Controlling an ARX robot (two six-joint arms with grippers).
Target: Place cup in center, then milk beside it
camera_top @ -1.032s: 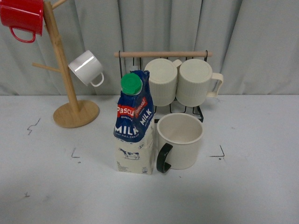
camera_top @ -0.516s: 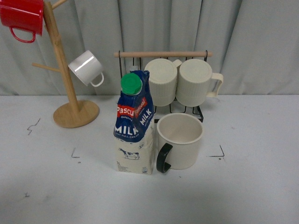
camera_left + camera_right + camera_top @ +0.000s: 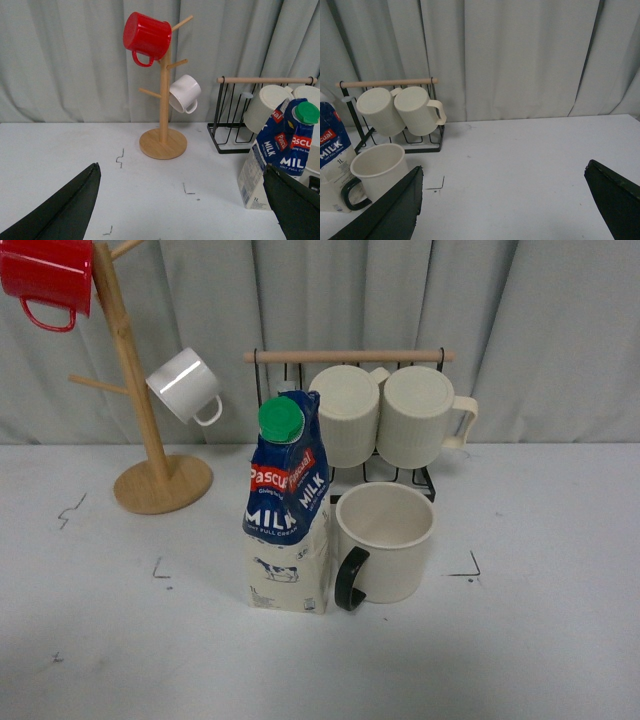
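The cup (image 3: 386, 541), a wide cream mug with a black handle, stands upright in the middle of the white table (image 3: 560, 640). The milk (image 3: 288, 505), a blue-topped carton with a green cap, stands upright just left of it, nearly touching. Neither arm shows in the front view. In the left wrist view my left gripper (image 3: 185, 210) is open over bare table, with the milk (image 3: 280, 155) off to one side. My right gripper (image 3: 505, 210) is open too, away from the cup (image 3: 377, 167) and the milk (image 3: 332, 160). Nothing is held.
A wooden mug tree (image 3: 150, 440) at the back left holds a red mug (image 3: 45, 275) and a small white mug (image 3: 185, 385). Behind the cup a black wire rack (image 3: 350, 358) carries two ribbed cream mugs (image 3: 385, 415). Small corner marks (image 3: 468, 568) are drawn on the table. Grey curtain behind.
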